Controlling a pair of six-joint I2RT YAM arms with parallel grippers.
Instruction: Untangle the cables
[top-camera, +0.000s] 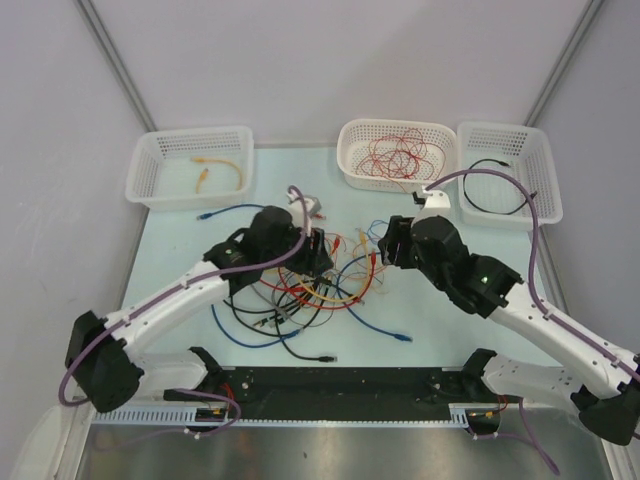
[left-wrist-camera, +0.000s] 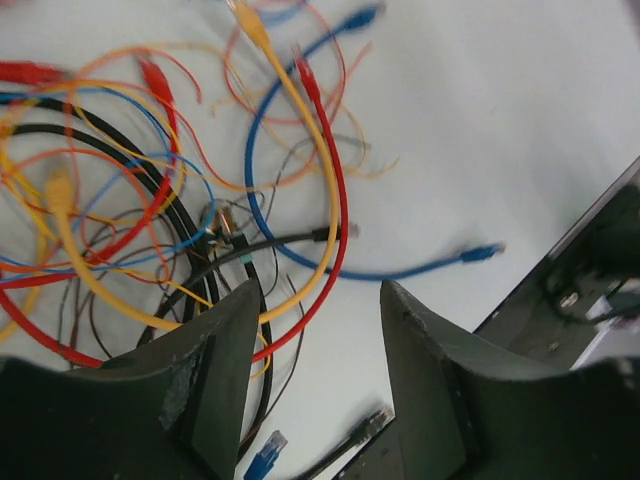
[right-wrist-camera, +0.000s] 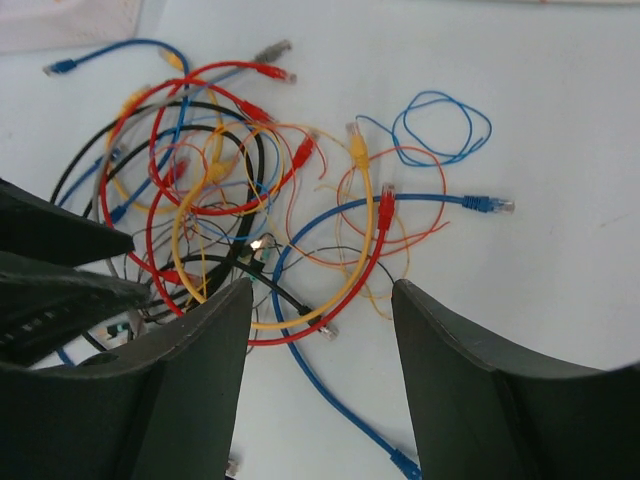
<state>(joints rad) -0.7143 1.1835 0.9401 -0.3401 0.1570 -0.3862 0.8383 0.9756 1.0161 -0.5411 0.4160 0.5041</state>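
Note:
A tangle of cables (top-camera: 315, 285) in red, orange, yellow, blue and black lies in loops on the table between the two arms. My left gripper (top-camera: 318, 252) hangs over its left part, open and empty; the left wrist view shows the loops (left-wrist-camera: 300, 200) just beyond its fingertips (left-wrist-camera: 235, 310). My right gripper (top-camera: 385, 245) hangs over the tangle's right part, open and empty; the right wrist view shows the pile (right-wrist-camera: 270, 200) ahead, with a blue cable (right-wrist-camera: 330, 385) running between the fingers. A thin blue wire loop (right-wrist-camera: 435, 125) lies apart.
Three white baskets stand at the back: the left one (top-camera: 150, 180) holds orange cables, the middle one (top-camera: 350, 165) red wires, the right one (top-camera: 540, 175) a black cable. A loose blue cable (top-camera: 225, 211) lies near the left basket. A black rail (top-camera: 340, 385) runs along the near edge.

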